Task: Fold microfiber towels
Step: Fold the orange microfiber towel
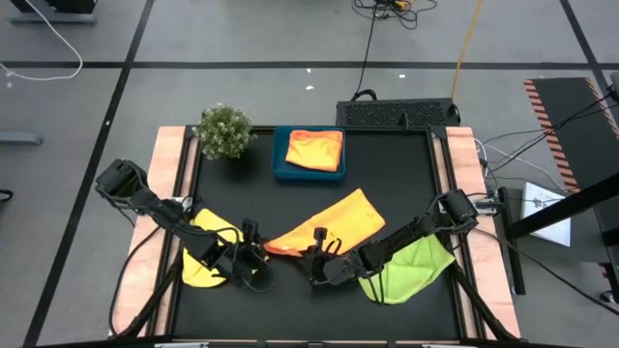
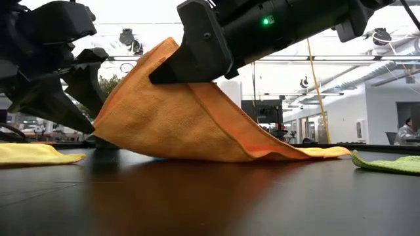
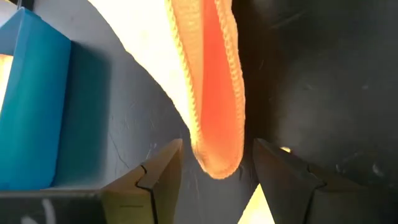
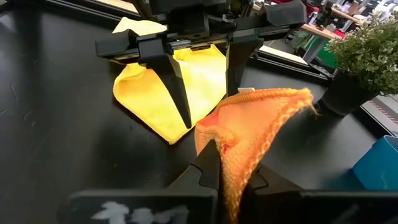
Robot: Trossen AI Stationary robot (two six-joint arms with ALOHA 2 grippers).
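- Our right gripper (image 4: 227,180) is clamped tight on one edge of the orange towel (image 1: 329,227), holding that edge up off the table (image 1: 290,300) near the front centre.
- Our left gripper (image 3: 214,180) stands with its fingers apart on either side of the towel's near corner, which hangs between them; we have no grip there yet.
- Risk: if the left fingers close off-target, or catch only one layer, the corner could slip out and the fold would come out skewed. A hard pull by the right arm could also drag the whole towel along the table.
- The orange towel's long axis runs diagonally, from the raised corner at the front centre back toward the right; its far end lies flat.
- A yellow towel (image 1: 208,261) lies under the left arm, a green towel (image 1: 411,266) under the right.
- Another orange towel sits in the blue tray (image 1: 280,166), beside the plant (image 1: 224,130).
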